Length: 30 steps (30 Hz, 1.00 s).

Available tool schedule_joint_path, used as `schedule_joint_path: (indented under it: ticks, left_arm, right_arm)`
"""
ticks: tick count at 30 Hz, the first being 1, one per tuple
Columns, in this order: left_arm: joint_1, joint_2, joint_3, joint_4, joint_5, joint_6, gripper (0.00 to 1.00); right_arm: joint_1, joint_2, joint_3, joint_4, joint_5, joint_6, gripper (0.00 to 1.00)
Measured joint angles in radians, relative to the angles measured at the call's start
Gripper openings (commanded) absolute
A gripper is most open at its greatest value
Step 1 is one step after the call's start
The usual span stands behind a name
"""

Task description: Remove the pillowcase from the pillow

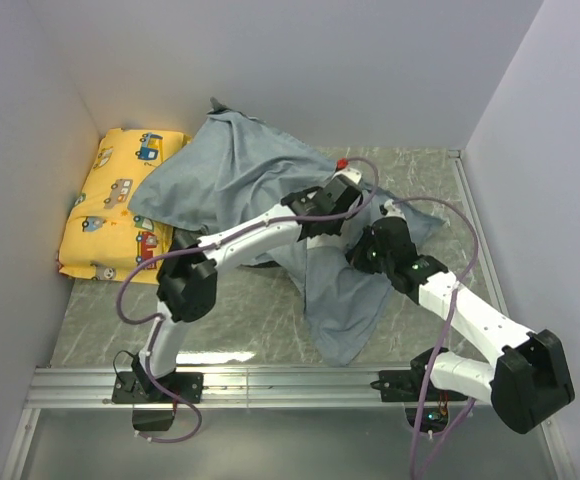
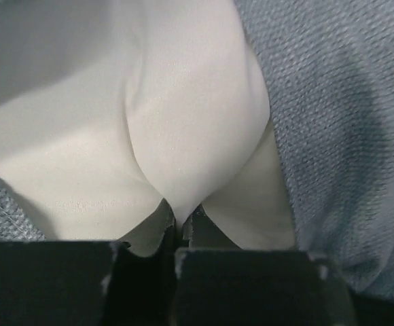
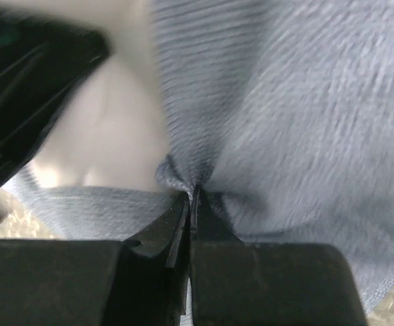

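Your left gripper (image 2: 178,223) is pressed together on a fold of the white pillow (image 2: 183,115), which shows bare beside the grey-blue pillowcase (image 1: 255,170). Your right gripper (image 3: 193,198) pinches a bunched tuck of the pillowcase. The pillowcase lies heaped mid-surface (image 1: 250,320), its left edge over the yellow cushion (image 1: 105,215).

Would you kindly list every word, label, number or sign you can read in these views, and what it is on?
None can be read.
The yellow cushion carries only small vehicle pictures, with no legible lettering.
The pillowcase and the pillow show no text or label.
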Motion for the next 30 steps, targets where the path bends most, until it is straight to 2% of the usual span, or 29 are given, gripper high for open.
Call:
schedule_joint_path:
  ticks: [6, 10, 17, 22, 26, 27, 30]
  left_arm:
    - [0.083, 0.135, 0.328, -0.138, 0.063, 0.010, 0.00]
    - [0.184, 0.145, 0.415, -0.193, 0.183, -0.007, 0.00]
    - [0.373, 0.096, 0.351, -0.192, 0.479, -0.100, 0.00]
    - [0.445, 0.067, 0.323, -0.189, 0.679, -0.187, 0.00]
    - [0.479, 0.067, 0.323, -0.184, 0.776, -0.243, 0.00]
    - [0.482, 0.066, 0.320, -0.173, 0.792, -0.255, 0.00]
    - [0.483, 0.044, 0.271, -0.129, 0.805, -0.271, 0.00]
  right_arm:
    - [-0.006, 0.009, 0.105, -0.017, 0.028, -0.035, 0.00]
    - [-0.007, -0.025, 0.108, -0.006, 0.037, -0.044, 0.00]
    - [-0.006, -0.092, 0.034, 0.055, 0.050, -0.031, 0.00]
    - [-0.006, -0.126, -0.046, 0.123, 0.050, 0.011, 0.00]
    - [-0.005, -0.136, -0.082, 0.183, 0.044, 0.036, 0.00]
    - [-0.003, -0.134, -0.090, 0.196, 0.040, 0.040, 0.01]
    - [0.012, -0.119, -0.099, 0.220, 0.035, 0.040, 0.18]
